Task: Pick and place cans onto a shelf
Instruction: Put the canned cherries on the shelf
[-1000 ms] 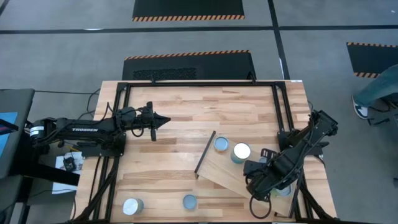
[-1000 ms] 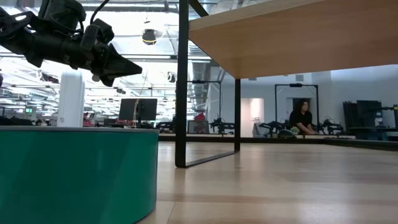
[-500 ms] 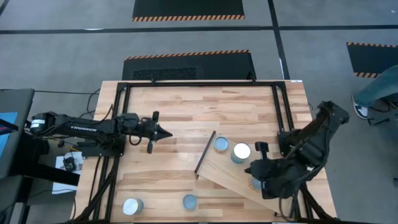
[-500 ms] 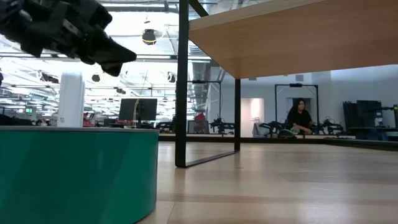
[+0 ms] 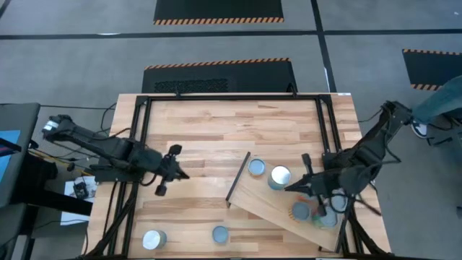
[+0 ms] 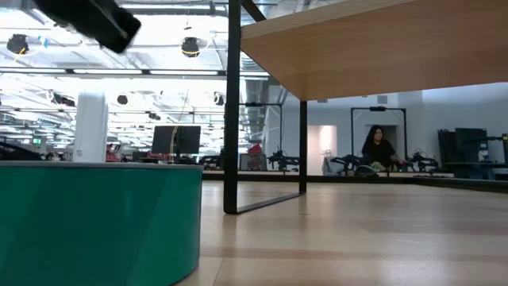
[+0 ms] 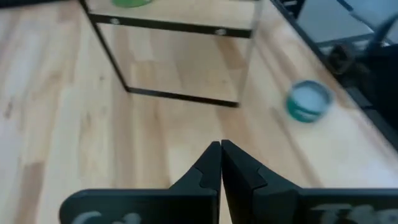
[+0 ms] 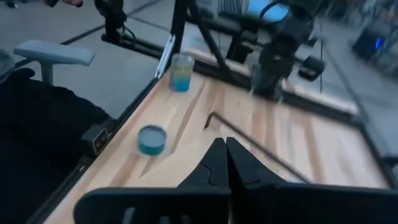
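Left gripper (image 5: 175, 172), fingers together, empty: part them, then descend squarely over can (image 5: 220, 234) at five o'clock.

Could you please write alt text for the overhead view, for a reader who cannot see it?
Seen from above, a wooden table holds a tilted shelf with at least five cans on it, and two more cans sit near the table's front edge. The left gripper, shut, hangs left of the shelf; the right gripper, also shut, is over the shelf.
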Tool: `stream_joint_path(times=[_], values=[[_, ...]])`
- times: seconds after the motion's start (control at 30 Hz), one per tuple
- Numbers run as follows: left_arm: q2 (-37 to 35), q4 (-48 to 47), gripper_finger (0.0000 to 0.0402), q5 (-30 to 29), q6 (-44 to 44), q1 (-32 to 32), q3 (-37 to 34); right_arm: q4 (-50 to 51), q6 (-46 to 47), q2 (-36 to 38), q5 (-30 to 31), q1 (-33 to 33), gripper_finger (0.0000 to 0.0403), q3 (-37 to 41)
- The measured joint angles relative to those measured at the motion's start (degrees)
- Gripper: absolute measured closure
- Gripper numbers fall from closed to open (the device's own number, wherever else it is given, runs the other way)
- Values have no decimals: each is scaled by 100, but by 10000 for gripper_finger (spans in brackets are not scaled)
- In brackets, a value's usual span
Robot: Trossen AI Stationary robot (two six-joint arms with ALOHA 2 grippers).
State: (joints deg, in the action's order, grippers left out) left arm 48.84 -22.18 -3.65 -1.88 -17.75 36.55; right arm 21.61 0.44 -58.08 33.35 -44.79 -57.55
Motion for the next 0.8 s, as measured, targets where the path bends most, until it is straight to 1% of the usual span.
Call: stream_joint_path(times=[0.1,0.2,0.27,0.37,0.5,0.6,0.7,0.8], values=[[89,-780,401,-239,-593,-635,483,-106,-417,295,10,-16,402,141],[391,-1535,398,-459,-1457,-1265,917,-113,-624,434,117,-21,401,218],[696,-2018,387,-639,-2060,-1645,1217,-136,-737,503,151,-20,401,350],[1299,-2740,362,-646,-2861,-2164,1668,-360,-760,550,191,9,402,662],[2124,-3168,323,-294,-3613,-2723,2346,-1039,-856,534,183,3,400,1145],[2712,-3335,298,93,-4176,-3025,2817,-1476,-990,532,172,-28,400,1446],[3234,-3556,282,412,-4688,-3291,3169,-1704,-1026,527,156,-27,400,1609],[3662,-3647,274,640,-4955,-3533,3360,-1977,-1176,531,169,-23,399,1768]])
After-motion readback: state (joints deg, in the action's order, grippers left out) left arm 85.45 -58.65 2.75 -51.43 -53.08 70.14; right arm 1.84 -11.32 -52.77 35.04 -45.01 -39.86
